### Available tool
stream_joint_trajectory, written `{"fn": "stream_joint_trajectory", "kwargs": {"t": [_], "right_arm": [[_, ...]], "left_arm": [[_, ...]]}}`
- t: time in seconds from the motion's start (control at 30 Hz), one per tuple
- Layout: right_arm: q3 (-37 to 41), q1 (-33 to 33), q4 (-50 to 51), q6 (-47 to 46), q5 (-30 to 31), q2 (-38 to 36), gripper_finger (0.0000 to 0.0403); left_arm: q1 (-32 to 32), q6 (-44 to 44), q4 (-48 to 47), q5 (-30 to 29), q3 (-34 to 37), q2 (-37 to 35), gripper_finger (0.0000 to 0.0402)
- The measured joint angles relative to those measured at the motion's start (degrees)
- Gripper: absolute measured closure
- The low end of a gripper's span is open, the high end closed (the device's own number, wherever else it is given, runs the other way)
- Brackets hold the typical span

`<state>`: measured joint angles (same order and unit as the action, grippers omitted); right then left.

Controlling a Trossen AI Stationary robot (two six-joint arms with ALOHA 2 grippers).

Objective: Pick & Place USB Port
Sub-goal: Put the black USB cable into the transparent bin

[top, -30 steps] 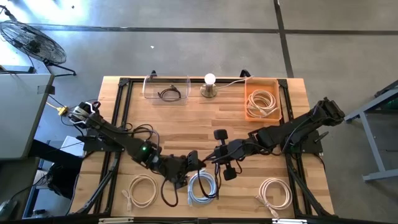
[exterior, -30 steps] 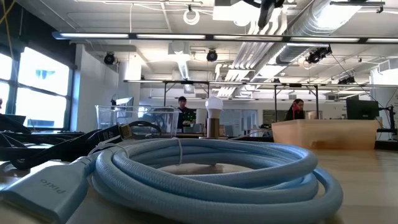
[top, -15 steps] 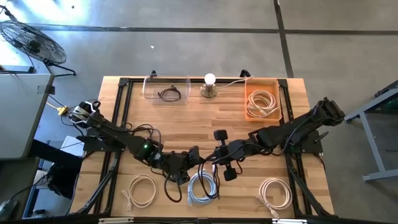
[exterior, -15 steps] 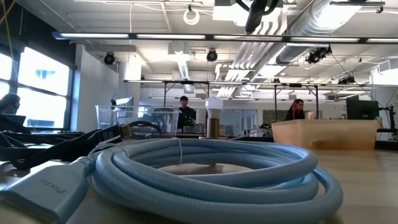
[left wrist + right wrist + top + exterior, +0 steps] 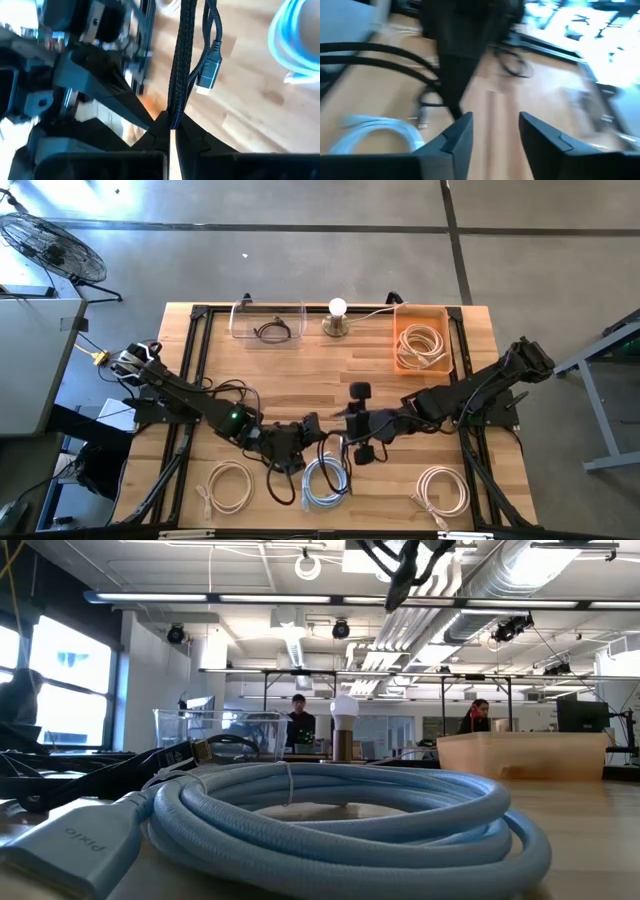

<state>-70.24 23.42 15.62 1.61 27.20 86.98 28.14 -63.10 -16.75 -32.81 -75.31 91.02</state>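
Note:
A black braided USB cable [image 5: 182, 60] hangs above the table's near middle, its plug [image 5: 206, 80] dangling free. My left gripper [image 5: 313, 428] is shut on it. My right gripper [image 5: 345, 427] faces it from the right and stands open [image 5: 495, 116] with nothing between its fingers. The cable's slack loop [image 5: 274, 480] droops toward the near edge. A light blue cable coil [image 5: 325, 480] lies flat on the table just below both grippers. My left gripper pinches the black braided cable [image 5: 174, 114] between its two fingertips, a short way from the plug end. The fingers come slanting down from the table's left. The held stretch is lifted clear of the table, and the plug hangs loose beside it.
White cable coils lie near the front edge at the left [image 5: 228, 485] and right [image 5: 442, 490]. At the far edge stand a clear bin [image 5: 268, 325] holding a black cable, a lamp [image 5: 337, 315] and an orange bin [image 5: 420, 345] holding a white cable. People show in the room beyond.
My left gripper has edged toward the far edge and tipped a little. My right gripper has swung at the wrist while staying in place. The dark cable seen overhead in the low view has shifted toward the picture's left.

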Motion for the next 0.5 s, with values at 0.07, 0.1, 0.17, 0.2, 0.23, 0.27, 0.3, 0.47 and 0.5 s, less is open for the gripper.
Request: {"fn": "stream_joint_trajectory", "kwargs": {"t": [0.07, 0.1, 0.17, 0.2, 0.23, 0.27, 0.3, 0.47, 0.5], "right_arm": [[0.0, 0.0, 1.4, 1.4, 5.9, 0.0, 0.0234], [0.0, 0.0, 2.6, 1.9, 9.4, 0.0, 0.0232], [0.0, 0.0, 5.4, 1.7, 17.0, 0.0, 0.0230], [0.0, 0.0, 6.9, 1.1, 20.3, 0.0, 0.0231], [0.0, 0.0, 8.4, 0.4, 23.1, 0.0, 0.0232], [0.0, -0.1, 9.8, -0.5, 25.2, 0.0, 0.0233], [0.0, -0.2, 11.1, -1.6, 26.4, 0.0, 0.0233], [0.0, -0.8, 15.6, -5.7, 24.9, 0.0, 0.0234], [0.0, -0.9, 16.2, -6.2, 24.3, 0.0, 0.0234]], "left_arm": [[0.0, 1.3, -1.5, -5.8, 0.0, 0.0, 0.0398], [0.0, 2.0, -2.5, -9.6, 0.0, 0.0, 0.0398], [0.0, 3.4, -4.9, -19.4, 0.0, 0.0, 0.0398], [0.0, 3.7, -6.5, -24.8, 0.0, 0.0, 0.0398], [0.0, 4.2, -8.3, -30.4, 0.0, 0.0, 0.0398], [-0.4, 4.8, -10.3, -35.9, 0.0, 0.0, 0.0398], [-1.0, 5.4, -12.3, -40.8, 0.0, 0.0, 0.0398], [-7.8, 19.1, -26.8, -51.6, 0.0, -1.1, 0.0398], [-9.9, 22.9, -29.7, -50.2, 0.0, -1.7, 0.0398]]}}
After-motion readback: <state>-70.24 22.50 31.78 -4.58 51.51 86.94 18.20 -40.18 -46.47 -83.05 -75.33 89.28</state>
